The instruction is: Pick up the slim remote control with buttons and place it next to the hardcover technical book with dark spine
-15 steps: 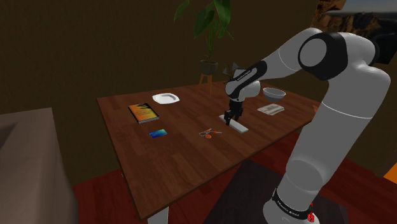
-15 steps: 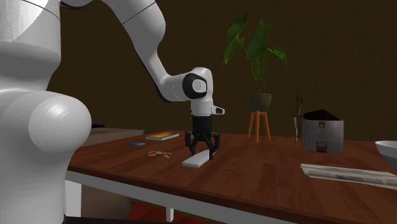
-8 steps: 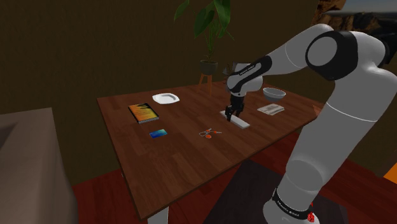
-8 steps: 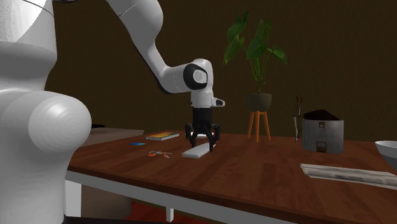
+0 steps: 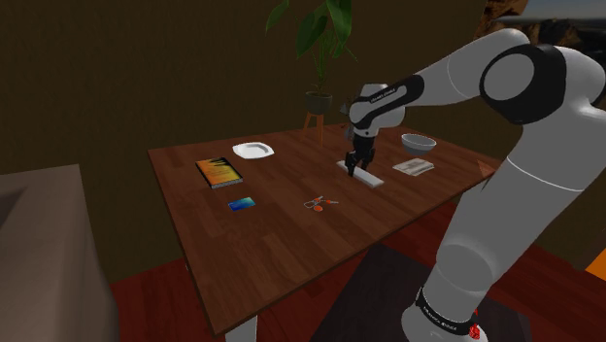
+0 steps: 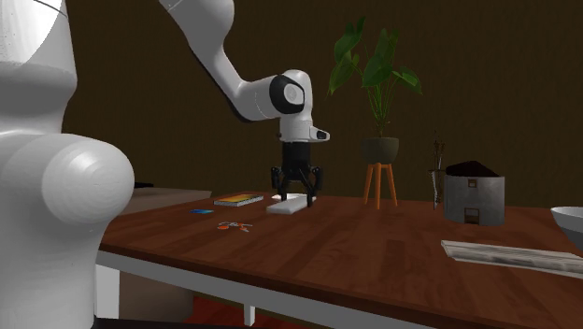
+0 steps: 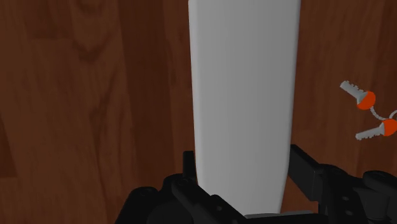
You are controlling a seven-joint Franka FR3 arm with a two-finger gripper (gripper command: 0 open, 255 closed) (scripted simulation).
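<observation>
Remote (image 7: 245,95): a slim, plain pale-grey slab on which no buttons can be made out. It is clasped across its narrow width and appears to be held just clear of the table (image 5: 282,243).
Jaws: closed onto the remote's two long edges, their opening set by its width. Nothing else is held.
Handling: the remote is judged light and stiff. Its smooth faces are judged slippery, so a firm pinch is called for.
Hold point: the grip is taken near the middle, and the remote projects on both sides of the jaws. Some droop or swivel about the pinch is to be allowed for.
Book (image 5: 218,172): laid flat, well apart from the jaws, close to a table edge.
Obstacles: orange-headed keys (image 7: 369,114) lie on the wood below and to one side of the jaws. A blue card (image 5: 241,204) lies near the book on the jaws' side, and a white plate (image 5: 253,151) rests near the book's other end.
Open room: bare wood extends from beneath the jaws to the book, and the space beside the book is judged ample. The table edge beyond the book is close, so overshoot is to be avoided.
</observation>
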